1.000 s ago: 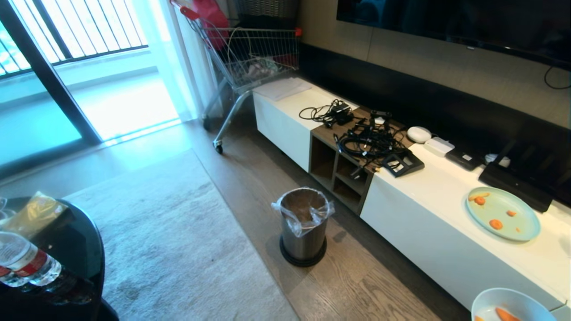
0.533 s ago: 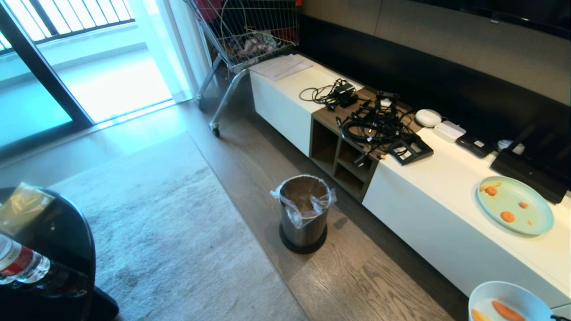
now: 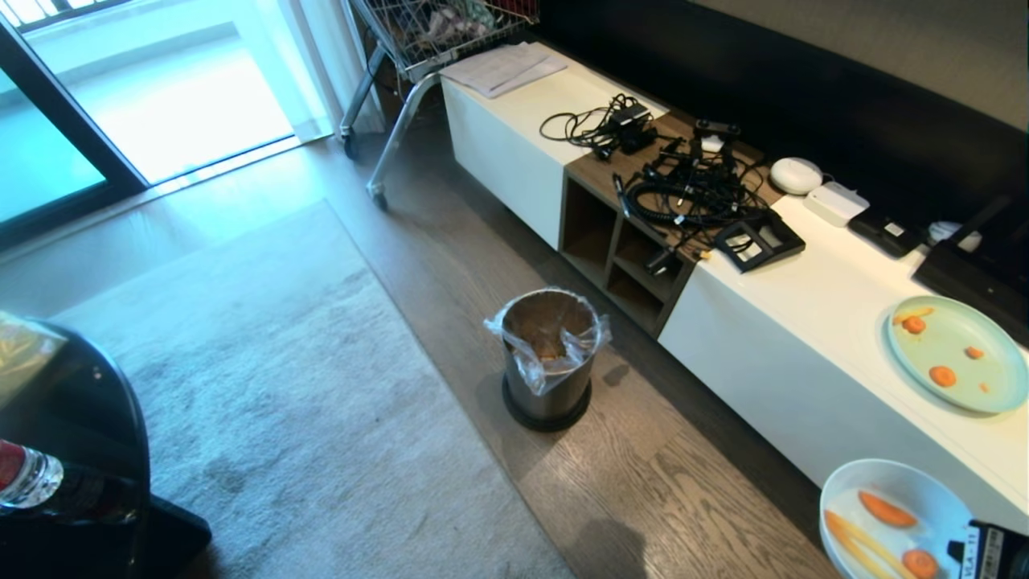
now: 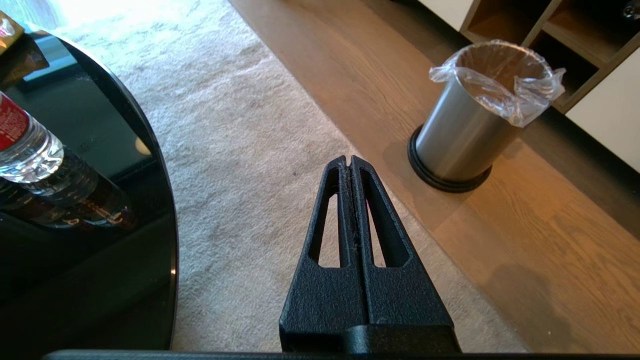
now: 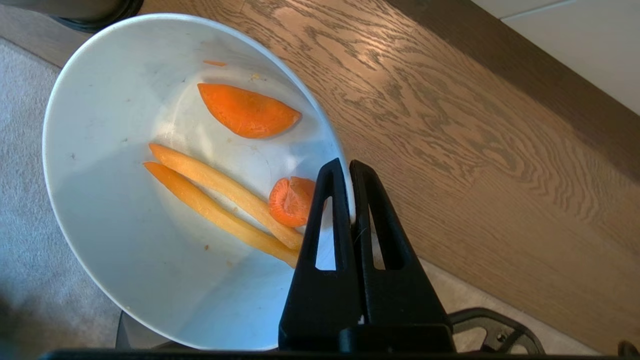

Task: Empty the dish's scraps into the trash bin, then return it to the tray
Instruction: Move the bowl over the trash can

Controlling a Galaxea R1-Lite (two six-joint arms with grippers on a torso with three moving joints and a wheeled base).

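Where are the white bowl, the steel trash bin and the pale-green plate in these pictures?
white bowl (image 5: 125, 210): right wrist view, bare inner wall.
trash bin (image 3: 555, 386): head view, steel side below the bag liner.
pale-green plate (image 3: 949, 338): head view, bare middle of its surface.

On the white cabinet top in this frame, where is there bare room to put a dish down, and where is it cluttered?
The white cabinet top is bare between the black stand and the pale-green plate. More room lies between the papers and the cable tangle. The wooden middle section and the back edge with its small devices are crowded.
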